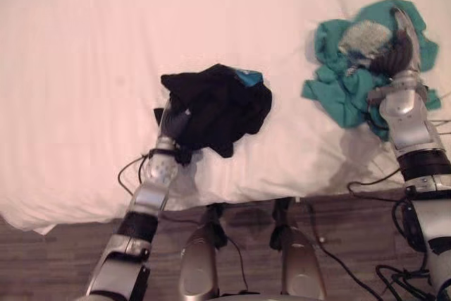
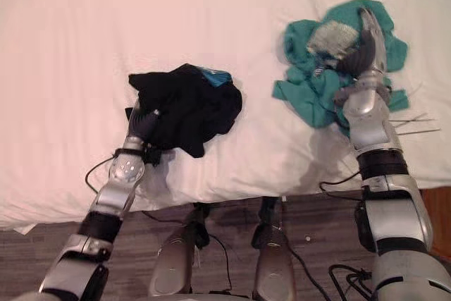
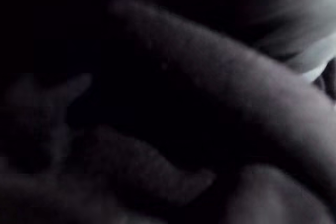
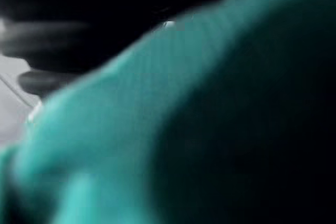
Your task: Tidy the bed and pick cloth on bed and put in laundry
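A crumpled black cloth [image 1: 225,107] with a bit of blue at its top lies near the front edge of the white bed [image 1: 99,68]. My left hand [image 1: 171,125] is pushed into its left side, and the black cloth [image 3: 210,87] fills the space right before the wrist. At the right lies a teal cloth [image 1: 338,93] in a heap with a grey speckled piece [image 1: 365,37] on top. My right hand [image 1: 398,51] rests on that heap beside the grey piece, fingers [image 1: 407,25] stretched straight over it. Teal cloth [image 4: 157,103] sits close against the right wrist.
The white sheet is smooth and bare to the left and behind both cloths. The bed's front edge [image 1: 232,199] runs just below the black cloth, with brown wooden floor [image 1: 63,259] beneath it.
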